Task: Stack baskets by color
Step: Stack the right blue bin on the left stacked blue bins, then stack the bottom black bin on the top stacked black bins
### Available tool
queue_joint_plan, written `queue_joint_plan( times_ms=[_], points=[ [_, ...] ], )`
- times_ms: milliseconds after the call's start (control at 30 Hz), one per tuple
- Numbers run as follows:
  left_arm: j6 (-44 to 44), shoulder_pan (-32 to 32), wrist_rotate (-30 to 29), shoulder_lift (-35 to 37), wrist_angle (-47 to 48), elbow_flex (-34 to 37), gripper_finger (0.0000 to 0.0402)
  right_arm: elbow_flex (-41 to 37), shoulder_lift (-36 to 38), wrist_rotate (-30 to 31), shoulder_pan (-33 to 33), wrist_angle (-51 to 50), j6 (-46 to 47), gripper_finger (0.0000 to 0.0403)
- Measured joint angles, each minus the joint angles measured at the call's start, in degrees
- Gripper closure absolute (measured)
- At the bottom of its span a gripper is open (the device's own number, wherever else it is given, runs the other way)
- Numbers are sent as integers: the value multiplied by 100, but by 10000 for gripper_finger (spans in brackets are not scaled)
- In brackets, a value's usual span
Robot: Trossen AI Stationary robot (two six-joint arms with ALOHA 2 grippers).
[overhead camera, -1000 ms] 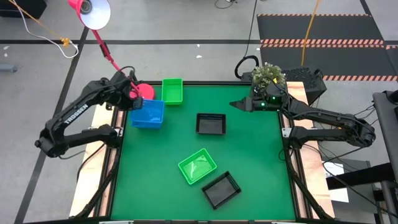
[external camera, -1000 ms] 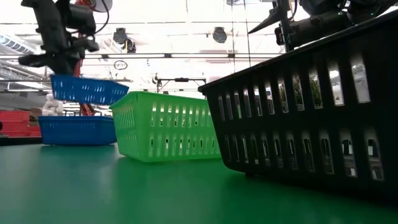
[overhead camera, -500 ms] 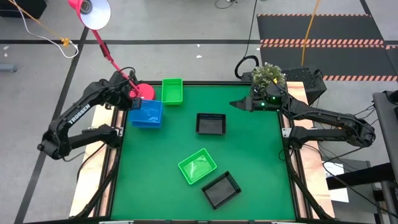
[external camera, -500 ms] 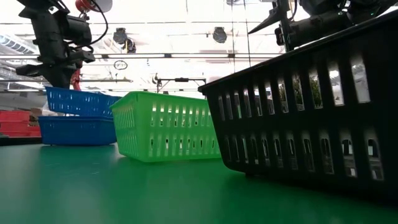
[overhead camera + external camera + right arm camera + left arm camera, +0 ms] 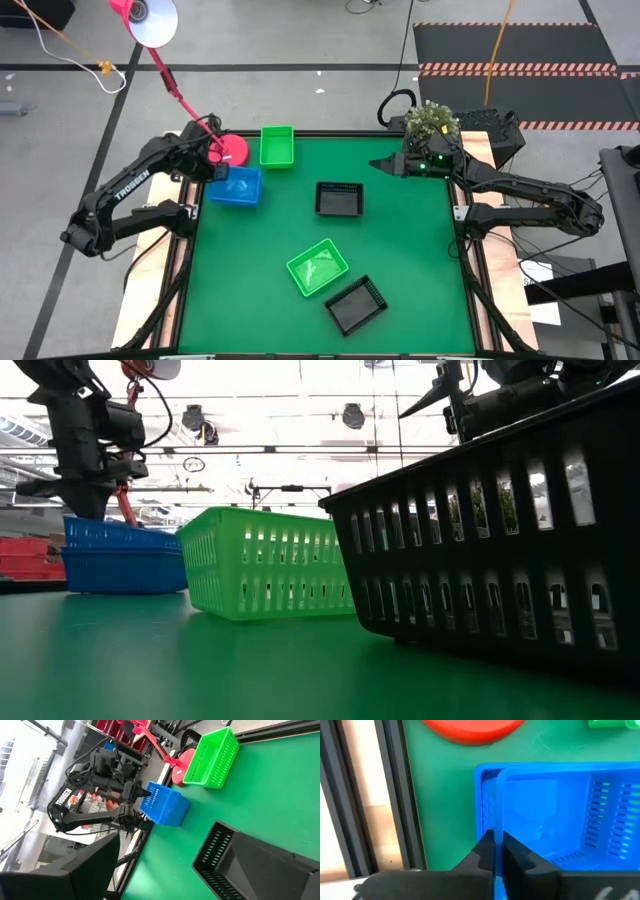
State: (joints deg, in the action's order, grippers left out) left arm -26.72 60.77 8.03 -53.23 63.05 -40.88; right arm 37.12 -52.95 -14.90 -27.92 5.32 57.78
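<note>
Two blue baskets [image 5: 238,187] are at the table's far left, the upper one [image 5: 555,810] partly inside the lower one [image 5: 120,570]. My left gripper [image 5: 495,851] is shut on the upper one's left end wall. One green basket [image 5: 277,146] stands at the far edge and another [image 5: 318,266] lies nearer the front. One black basket [image 5: 339,198] rests on the table mid-table, and a second [image 5: 356,304] near the front. My right gripper [image 5: 380,165] hovers open at the far right, touching nothing. My left gripper pinches the upper blue basket's short end wall [image 5: 496,837], the one toward the table's left edge, one finger inside the basket and one outside. The fingers come from above, pointing steeply down. The basket is tilted partly inside the lower blue basket, its held end higher than its right end.
A round pink lamp base [image 5: 233,149] stands just beyond the blue baskets, its stem slanting up over my left arm. A potted plant [image 5: 432,122] sits at the far right corner. Bare green mat lies at the near left and along the right side.
My left gripper has gone down with the blue basket. The basket hung tilted above the other blue basket a second ago. Now it is partly in it, still tilted. The gripper has stayed shut on it.
</note>
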Motion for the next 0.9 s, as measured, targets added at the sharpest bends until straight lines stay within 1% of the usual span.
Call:
queue_joint_plan(
  times_ms=[67,233,433,533,633,733,833,900],
  points=[
    [-44,0,-32,-2,-106,46,373,0,1,-4,0,0,2,26],
    [-130,0,-181,0,-344,47,317,0,2,-11,0,0,38,26],
    [-249,-15,-208,0,-317,47,264,0,2,-41,23,0,553,26],
    [-251,-13,-205,2,-317,47,245,0,8,-35,191,0,796,26],
    [-249,-24,-5,39,-313,43,232,0,78,-37,540,2,924,26],
    [-295,-183,210,156,-287,-39,230,0,187,-33,1007,-25,1077,26],
    [-550,-558,284,352,-282,-212,237,0,336,38,1510,-202,1218,26],
    [-827,-886,231,492,-286,-382,244,0,459,202,1857,-412,1330,26]
  ],
)
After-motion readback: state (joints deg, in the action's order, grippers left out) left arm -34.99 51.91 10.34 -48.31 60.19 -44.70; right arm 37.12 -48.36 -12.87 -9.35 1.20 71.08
